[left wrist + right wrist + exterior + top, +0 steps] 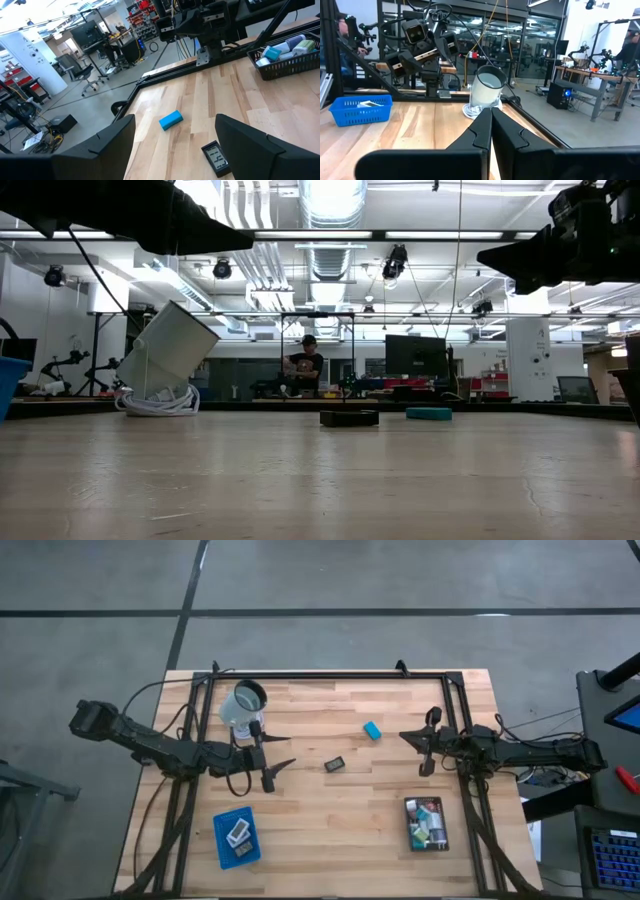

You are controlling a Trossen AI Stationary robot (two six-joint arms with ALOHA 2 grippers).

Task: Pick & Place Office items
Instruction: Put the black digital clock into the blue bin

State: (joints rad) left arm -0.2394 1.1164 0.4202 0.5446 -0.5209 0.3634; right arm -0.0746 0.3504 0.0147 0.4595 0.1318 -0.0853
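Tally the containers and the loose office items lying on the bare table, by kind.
Blue tray: 1
Black tray: 1
White cup: 1
Loose teal block: 1
Loose dark flat rectangle: 1
Total: 5

Your high camera looked straight down on the whole tabletop (330, 800), far enough off to take in both arms and the grey floor around. Your low camera sat at tabletop height and faced level across the boards into the lab, catching the teal block (428, 414) and the dark digital clock (349, 418) that the high view also showed mid-table. Your left wrist camera looked past the left hand (175, 135), close over those same two pieces, toward the black tray (292, 56). Your right wrist camera faced back past the right hand (491, 131) toward the white cup (487, 89) and blue tray (359, 110).
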